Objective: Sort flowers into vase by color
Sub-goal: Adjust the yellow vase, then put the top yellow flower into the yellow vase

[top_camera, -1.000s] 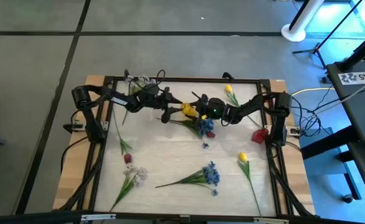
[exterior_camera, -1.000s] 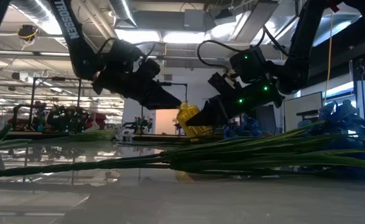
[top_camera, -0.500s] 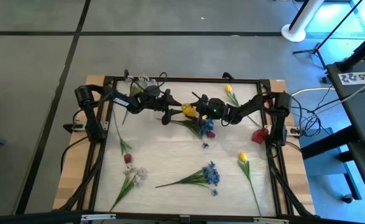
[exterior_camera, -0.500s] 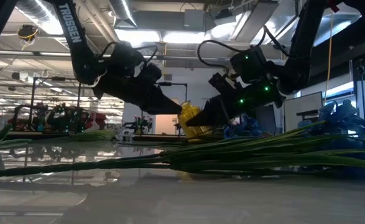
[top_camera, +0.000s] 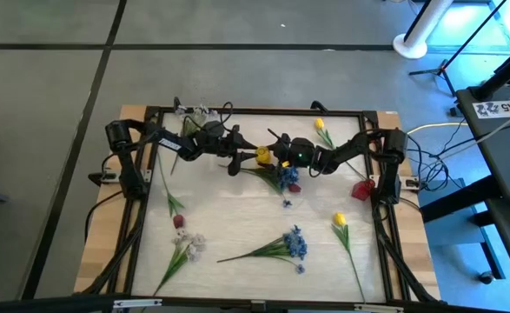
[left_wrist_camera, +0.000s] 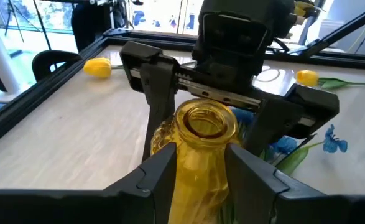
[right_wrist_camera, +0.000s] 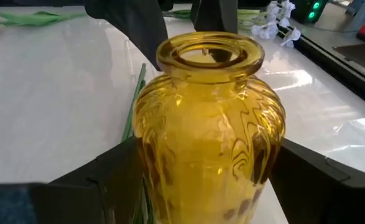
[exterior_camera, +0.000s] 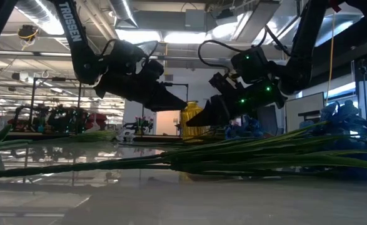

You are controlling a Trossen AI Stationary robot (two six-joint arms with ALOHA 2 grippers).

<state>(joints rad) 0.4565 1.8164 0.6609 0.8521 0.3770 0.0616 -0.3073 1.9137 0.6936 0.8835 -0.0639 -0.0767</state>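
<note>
Though ribbed, clear yellow vase [right_wrist_camera: 208, 124]

The high view is evenly lit, and only faint shadows are cast on the surface [top_camera: 237, 217]. A strong blue-white glare is seen at its upper right corner. In the low view the arms are reduced to dark silhouettes against bright ceiling lights [exterior_camera: 189, 28], which are mirrored as a pale sheen across the surface. In the right wrist view a white highlight is seen beside the yellow vase [right_wrist_camera: 210, 124], and the near foreground is blurred.
</note>
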